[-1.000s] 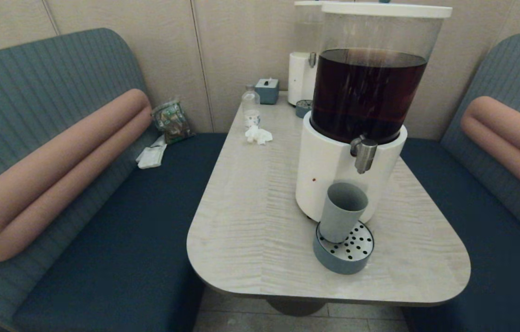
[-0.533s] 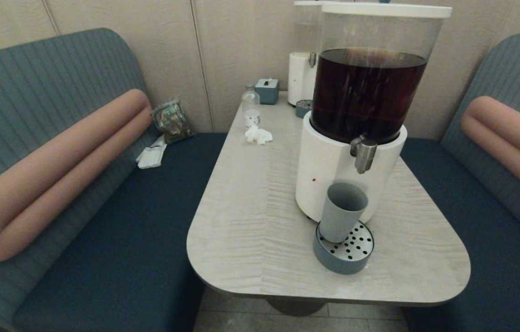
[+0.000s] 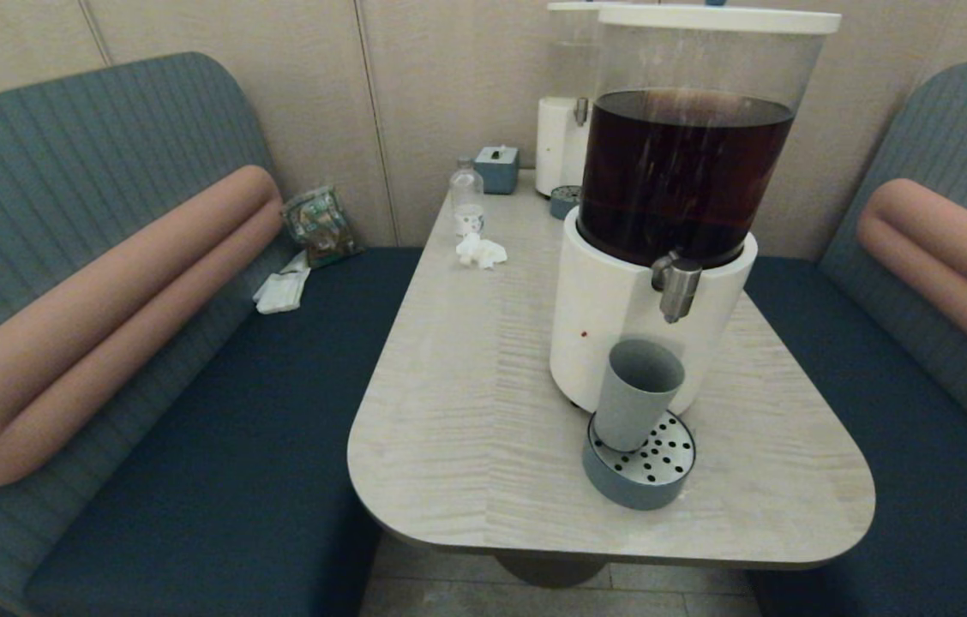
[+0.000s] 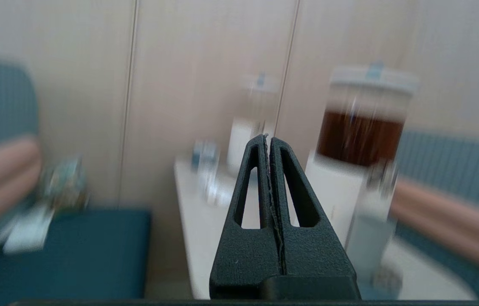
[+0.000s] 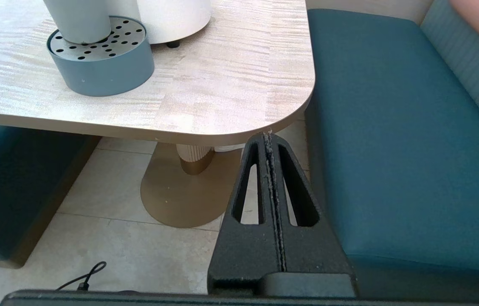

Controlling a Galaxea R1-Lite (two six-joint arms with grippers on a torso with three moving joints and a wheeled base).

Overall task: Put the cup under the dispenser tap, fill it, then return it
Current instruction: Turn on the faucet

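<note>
**Grey-blue cup set on the tray below the tap**

Grey-blue, the cup [image 3: 636, 392] is seen upright on the perforated tray [image 3: 659, 480], just under the dispenser tap [image 3: 675, 287]. Dark brown liquid fills the tank [image 3: 682, 176] about two-thirds. What the cup contains cannot be told. The tray sits near the table [image 3: 466, 411] front edge. The left gripper [image 4: 269, 140] and the right gripper [image 5: 268, 137] are held away, fingers pressed together, empty.

Grey-blue cup [image 3: 636, 392], white-based dispenser [image 3: 612, 326] with dark brown liquid, pale wood-grain table [image 3: 466, 411].
</note>
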